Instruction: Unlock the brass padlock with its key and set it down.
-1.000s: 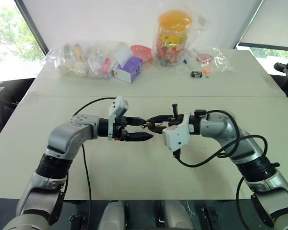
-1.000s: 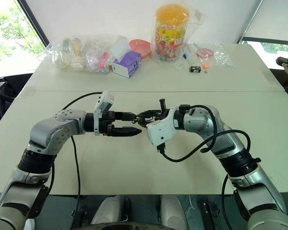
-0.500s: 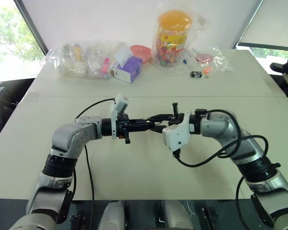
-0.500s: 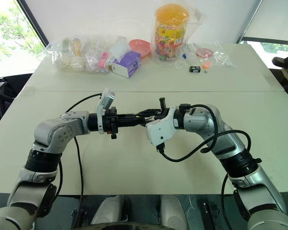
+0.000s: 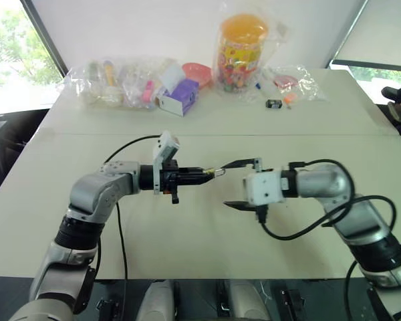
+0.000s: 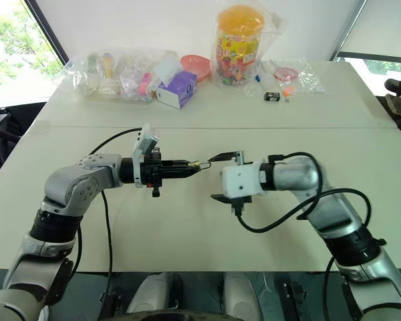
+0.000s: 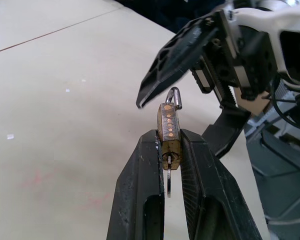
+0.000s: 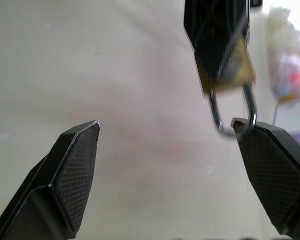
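Both arms held level over the table, forearms bent inward, grippers facing tip to tip: left gripper [image 5: 210, 173] clamped tight, pointing toward the robot's right, right gripper [image 5: 244, 182] just beside it with black fingers [image 8: 72, 167] spread wide.

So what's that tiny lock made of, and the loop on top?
The brass padlock looks like metal, probably brass: its body is a dull gold colour with small round pins down one side. The shackle loop looks like shiny steel, since it is thin, silvery and glints.
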{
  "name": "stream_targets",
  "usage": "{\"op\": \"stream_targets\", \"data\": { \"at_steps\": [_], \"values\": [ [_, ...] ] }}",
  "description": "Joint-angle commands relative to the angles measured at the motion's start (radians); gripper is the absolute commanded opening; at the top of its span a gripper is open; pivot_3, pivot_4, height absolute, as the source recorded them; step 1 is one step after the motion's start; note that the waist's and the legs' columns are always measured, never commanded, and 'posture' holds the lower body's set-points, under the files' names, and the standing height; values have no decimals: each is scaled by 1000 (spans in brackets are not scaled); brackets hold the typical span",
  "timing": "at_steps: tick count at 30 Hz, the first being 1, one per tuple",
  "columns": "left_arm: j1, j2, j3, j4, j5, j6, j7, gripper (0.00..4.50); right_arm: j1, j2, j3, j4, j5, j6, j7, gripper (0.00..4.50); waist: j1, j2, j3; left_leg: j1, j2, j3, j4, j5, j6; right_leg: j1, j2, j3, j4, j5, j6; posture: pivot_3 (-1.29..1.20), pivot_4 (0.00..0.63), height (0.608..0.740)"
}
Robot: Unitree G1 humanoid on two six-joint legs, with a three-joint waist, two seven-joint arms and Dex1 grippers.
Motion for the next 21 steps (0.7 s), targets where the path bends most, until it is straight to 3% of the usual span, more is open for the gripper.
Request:
{"op": "stream_targets", "data": {
  "at_steps": [1, 6, 7, 13, 21],
  "values": [
    [-30, 6, 0, 1, 6, -40, -31, 0, -21, 0, -118, -114, 194, 218, -20, 3026, -2, 0, 0, 0, 0, 0, 0, 0, 0, 0, 0, 0, 0, 0, 0, 0, 150, 740],
    [-61, 4, -16, 41, 21, -64, -56, 0, -38, 9, -115, -152, 246, 325, -70, 397, 1, 0, 0, 0, 0, 0, 0, 0, 0, 0, 0, 0, 0, 0, 0, 0, 150, 740],
    [-64, 4, -19, 46, 24, -68, -60, 0, -40, 9, -112, -158, 254, 336, -76, 70, 1, 0, 0, 0, 0, 0, 0, 0, 0, 0, 0, 0, 0, 0, 0, 0, 150, 740],
    [-82, 0, -24, 66, 31, -76, -78, 0, -81, 63, -100, -191, 319, 461, -169, 70, 0, 0, 0, 0, 0, 0, 0, 0, 1, 0, 1, 0, 0, 0, 0, 0, 150, 740],
    [-69, 12, -18, 17, -3, -47, -115, 0, -100, 82, -41, -119, 275, 403, -203, 70, 0, 0, 0, -1, 0, 0, 0, 0, 1, 0, 1, 0, -1, 0, 0, 0, 150, 740]
  ]
}}
